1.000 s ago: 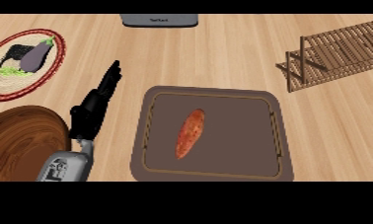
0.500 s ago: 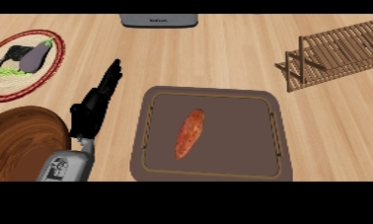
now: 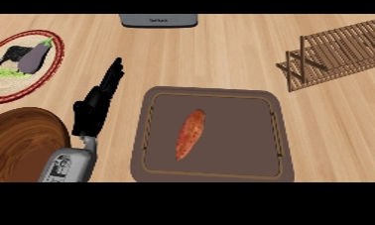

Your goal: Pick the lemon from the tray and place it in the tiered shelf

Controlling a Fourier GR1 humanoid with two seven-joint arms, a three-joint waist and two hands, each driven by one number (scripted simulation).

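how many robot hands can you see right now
1: the left hand, open with straight fingers, lies over the counter left of the tray. The right hand is out of view.

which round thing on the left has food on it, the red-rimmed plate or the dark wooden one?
The red-rimmed plate, at the far left: it holds an eggplant and some greens. The dark wooden round piece nearer the robot shows nothing on it.

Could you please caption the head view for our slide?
Left hand open beside tray holding an orange oblong item; wooden shelf far right.
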